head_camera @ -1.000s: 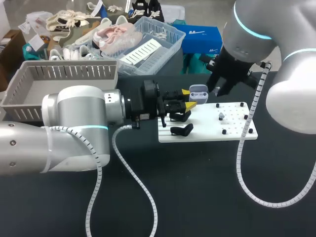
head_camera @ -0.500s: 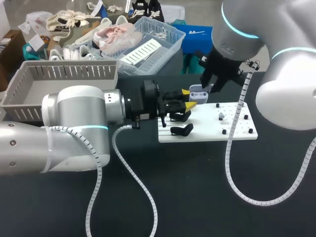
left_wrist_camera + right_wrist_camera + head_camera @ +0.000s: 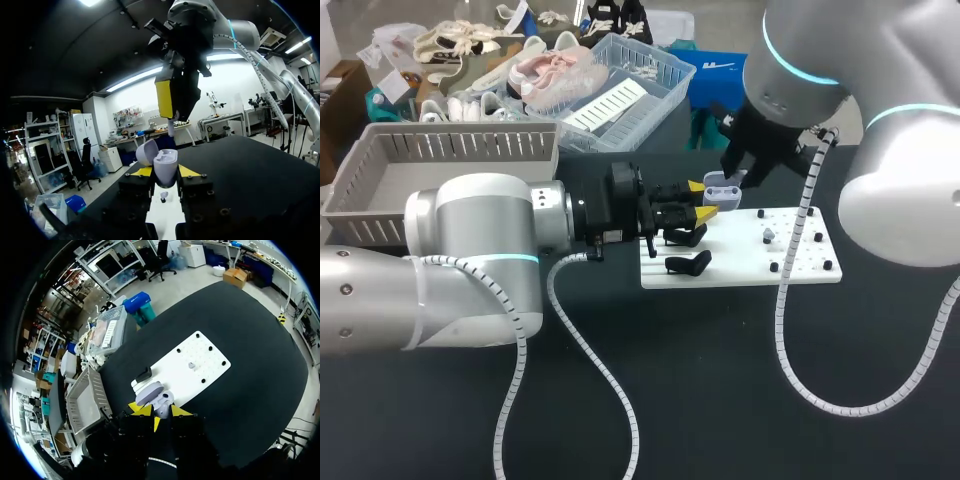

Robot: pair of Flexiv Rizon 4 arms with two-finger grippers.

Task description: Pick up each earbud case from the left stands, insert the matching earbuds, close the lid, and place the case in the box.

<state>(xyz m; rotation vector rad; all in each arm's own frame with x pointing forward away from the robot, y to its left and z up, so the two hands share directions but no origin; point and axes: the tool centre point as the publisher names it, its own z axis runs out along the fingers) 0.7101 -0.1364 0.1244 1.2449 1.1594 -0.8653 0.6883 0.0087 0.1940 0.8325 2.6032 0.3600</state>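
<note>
The left gripper (image 3: pixel 165 172) is pinching the earbud case (image 3: pixel 165 164). One yellow fingertip is pressing on each side, and the case is sitting upright between them, off the bench (image 3: pixel 720 390). The lid (image 3: pixel 146 151) is standing open, tipped back to one side of the case body, so the open top is facing up.

Directly above the case, the right gripper (image 3: pixel 171 112) is hanging nose-down over the open top, close to it but apart from it. This gripper is closed on something small. In the left wrist view a small pale piece (image 3: pixel 171 128) is showing just below it, too small to make out.

Under and just ahead of the left gripper, a white board (image 3: pixel 750 262) is lying flat on the bench. Two black stands (image 3: pixel 688 264) are sitting on the end of the board beside the left gripper, both with nothing in them. Beyond the stands, the rest of the board is carrying a scatter of small black pegs (image 3: pixel 773 267). Among the pegs, one small light earbud (image 3: pixel 768 236) is resting on the board, well clear of both grippers.

Behind the left gripper, alongside the left arm (image 3: pixel 480 250), a grey slatted box (image 3: pixel 380 190) is sitting on the bench. It is well apart from the case and the board. The right arm (image 3: pixel 880 170) is coming in from the other side, above the board.
</note>
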